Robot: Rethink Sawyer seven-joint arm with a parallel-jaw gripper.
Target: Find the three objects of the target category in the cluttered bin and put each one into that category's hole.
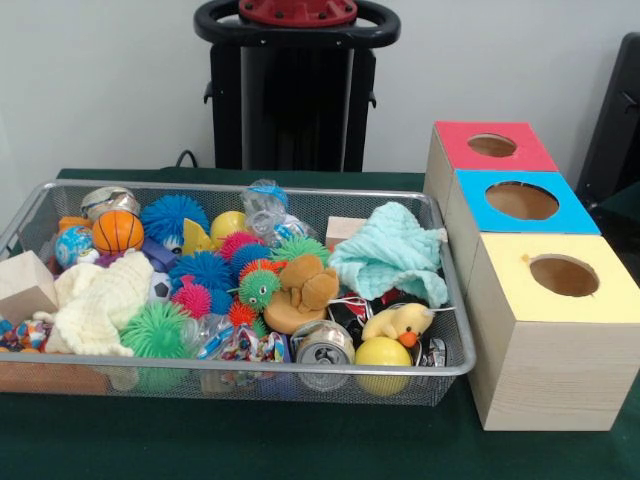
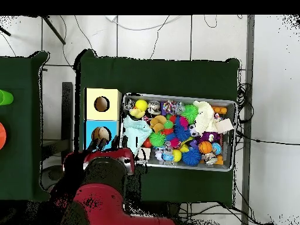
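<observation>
Rubbery spiky balls (image 1: 258, 285) in the wire bin (image 1: 300, 367) look light and squashy, best pinched across the middle; the tool's state cannot be told.

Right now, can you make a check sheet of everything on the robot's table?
Surface: green table cloth, bare in front of the bin.
Job's things: wire bin full of toys; three wooden boxes with holes, red top, blue top, yellow top, beside the bin.
Clutter: spiky balls, mini basketball, yellow duck, brown plush, can, mint cloth, cream cloth, wooden blocks.
Jaws: state cannot be told; the red arm is drawn back over the red box.
Cables: several on the floor.
Surroundings: second green table, tiled floor.
</observation>
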